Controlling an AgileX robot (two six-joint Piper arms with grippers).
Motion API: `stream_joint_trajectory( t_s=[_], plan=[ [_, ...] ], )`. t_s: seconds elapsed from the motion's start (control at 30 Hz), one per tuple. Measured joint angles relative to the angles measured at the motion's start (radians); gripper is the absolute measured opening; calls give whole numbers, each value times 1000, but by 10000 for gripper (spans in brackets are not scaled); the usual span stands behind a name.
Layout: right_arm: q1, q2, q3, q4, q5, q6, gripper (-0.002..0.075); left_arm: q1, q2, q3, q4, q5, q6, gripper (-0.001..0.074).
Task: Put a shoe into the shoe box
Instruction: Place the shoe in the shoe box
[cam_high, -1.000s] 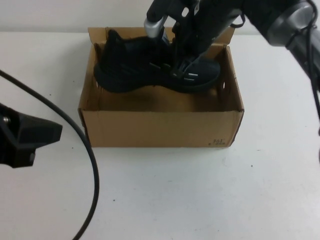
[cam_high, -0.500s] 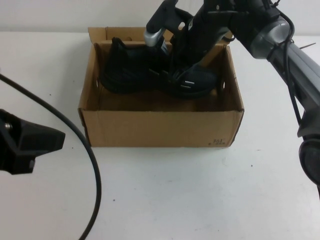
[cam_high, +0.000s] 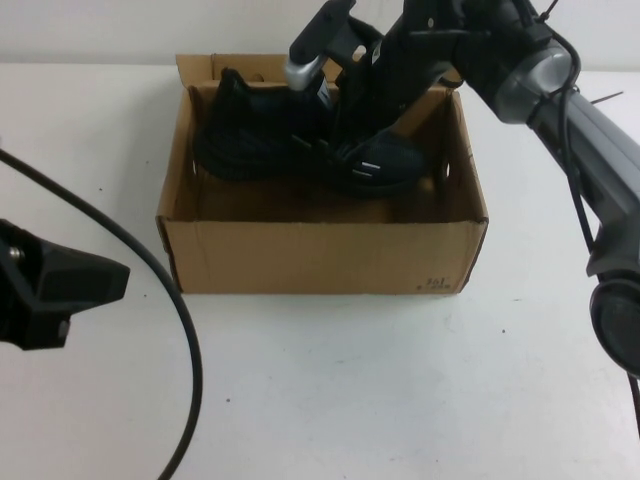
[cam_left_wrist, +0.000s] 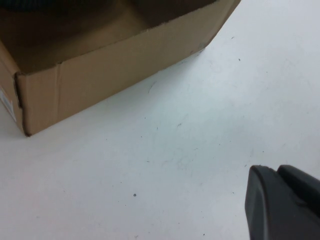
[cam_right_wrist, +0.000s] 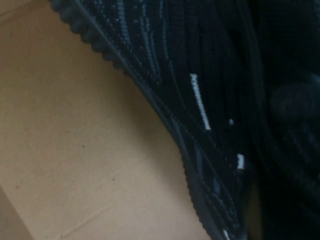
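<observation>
Cardboard shoe box (cam_high: 320, 255), one shoe (cam_high: 270, 145) inside

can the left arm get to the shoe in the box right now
Probably not easily. The left gripper is raised well above the table, outside the shoe box; its wall stands between, and the right gripper already covers the shoe.

Shoe (cam_high: 280, 145): 1 all-black knit sneaker, ribbed black sole, short white dash marks on the side. Lies lengthwise inside the box at upper centre of the high view, heel toward the frame's left, toe toward the right, along the far wall.

Shoe box (cam_high: 320, 255): 1 brown corrugated cardboard box, open, flap raised behind; small dark print at the front wall's lower right corner; small side holes.
</observation>
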Motion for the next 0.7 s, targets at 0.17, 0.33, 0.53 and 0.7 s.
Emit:
stream_joint_trajectory(
  t_s=[0.17,0.33,0.53,0.7],
  plan=[
    [0,33,0,2,-24,6,27,0,0,0,3,0,0,-1],
    [0,40,-2,6,-109,63,161,0,0,0,5,4,0,-1],
    [0,38,-4,-8,-147,130,285,0,0,0,5,27,0,-1],
    [0,18,-5,-12,-151,199,235,0,-4,0,52,33,37,-1]
  ],
)
